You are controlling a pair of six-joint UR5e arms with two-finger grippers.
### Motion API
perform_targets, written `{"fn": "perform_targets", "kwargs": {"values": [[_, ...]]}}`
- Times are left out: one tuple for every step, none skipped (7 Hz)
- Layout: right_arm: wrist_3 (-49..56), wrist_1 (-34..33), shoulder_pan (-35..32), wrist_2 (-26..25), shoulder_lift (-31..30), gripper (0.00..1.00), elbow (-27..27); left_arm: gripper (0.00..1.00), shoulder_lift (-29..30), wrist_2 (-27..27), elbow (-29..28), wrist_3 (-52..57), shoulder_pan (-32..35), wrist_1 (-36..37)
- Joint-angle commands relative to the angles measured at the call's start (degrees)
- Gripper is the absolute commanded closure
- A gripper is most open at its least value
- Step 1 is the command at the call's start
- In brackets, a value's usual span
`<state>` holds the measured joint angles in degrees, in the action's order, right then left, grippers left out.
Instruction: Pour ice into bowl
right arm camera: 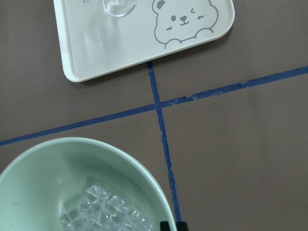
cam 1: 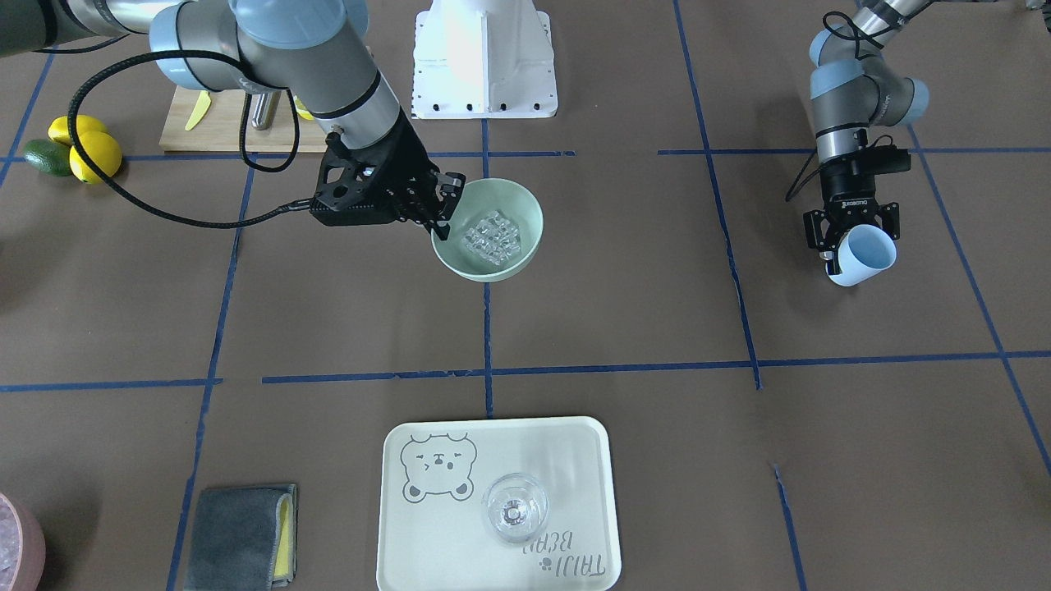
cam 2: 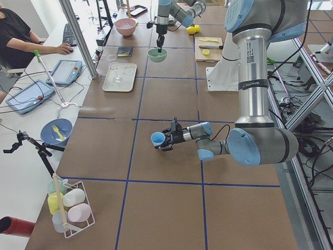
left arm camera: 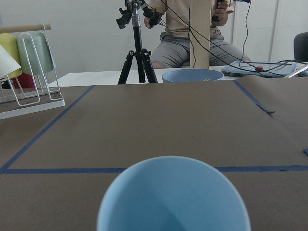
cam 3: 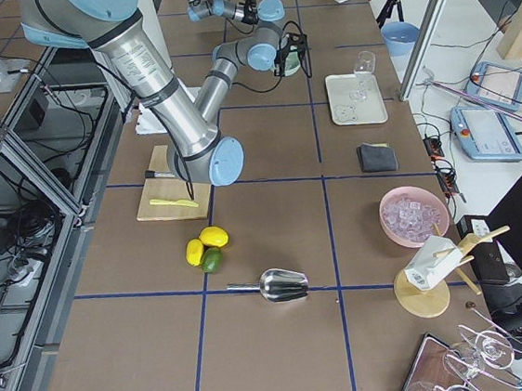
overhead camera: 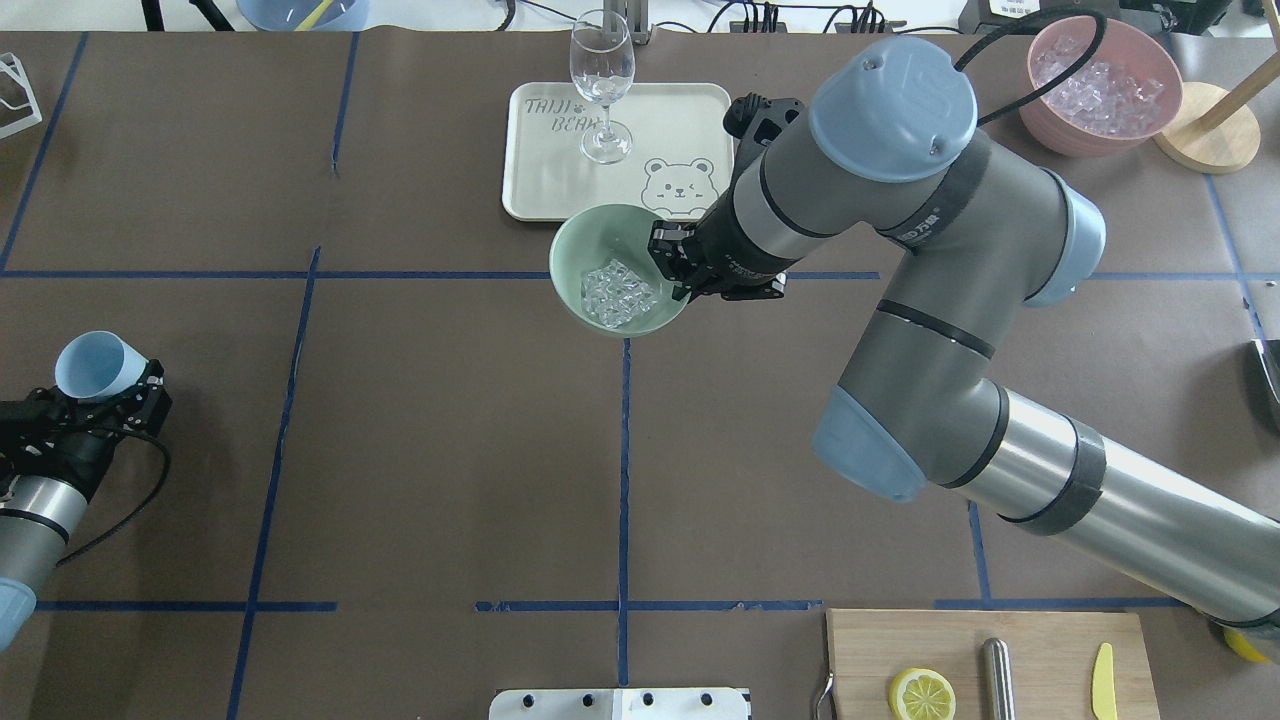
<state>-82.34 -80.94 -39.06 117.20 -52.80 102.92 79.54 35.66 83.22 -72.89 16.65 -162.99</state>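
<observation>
The pale mint-green bowl [cam 1: 525,215] holds a cluster of clear ice cubes [cam 1: 493,234]. My right gripper [cam 1: 443,209] is shut on the bowl's rim and holds it in the air, slightly tilted, over the middle of the table. In the overhead view the bowl [overhead camera: 585,250], the ice [overhead camera: 618,293] and the right gripper [overhead camera: 672,265] show near the tray's corner. The right wrist view shows the bowl [right arm camera: 57,159], the ice [right arm camera: 106,211] and the fingertips [right arm camera: 166,225] on its rim. My left gripper [cam 1: 854,246] is open around a light blue cup [cam 1: 864,256], tipped on its side and empty [left arm camera: 173,197].
A pale tray [cam 1: 575,460] with a clear wine glass [cam 1: 515,509] lies at the far side. A pink bowl of ice [overhead camera: 1100,85] stands at the far right. A cutting board [overhead camera: 980,660] with a lemon half, loose lemons [cam 1: 86,148] and a grey cloth [cam 1: 238,533] lie around.
</observation>
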Motion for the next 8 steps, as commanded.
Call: {"fn": "perform_targets", "kwargs": {"values": [[1.48,0.0,-1.54,0.93,-1.6,1.0,0.61,0.0,-5.32,3.42,5.42,1.17,0.13,-0.31],[1.57,0.0,-1.89,0.93,-1.95,1.0,0.62,0.0,-8.58,4.93,11.55,4.57,0.39,-0.4],[1.74,0.0,-2.24,1.02,-2.04,1.0,0.62,0.0,-9.49,6.25,14.31,5.39,0.48,-0.31],[3.05,0.0,-2.51,1.02,-2.74,1.0,0.7,0.0,-9.5,7.22,15.47,5.74,0.75,-0.4],[3.76,0.0,-2.51,0.93,-4.66,1.0,2.1,0.0,-9.93,7.4,17.75,8.36,1.1,-0.31],[4.81,0.08,-3.47,0.84,-6.68,1.0,3.41,0.0,-10.2,9.93,19.77,10.64,3.28,-0.31],[6.74,0.52,-3.48,0.41,-11.05,1.0,6.56,0.0,-10.2,12.65,21.62,15.71,7.39,-0.14],[9.71,0.61,-3.65,0.31,-14.92,1.0,9.64,0.0,-9.85,17.63,22.94,20.12,11.08,0.3]]}}
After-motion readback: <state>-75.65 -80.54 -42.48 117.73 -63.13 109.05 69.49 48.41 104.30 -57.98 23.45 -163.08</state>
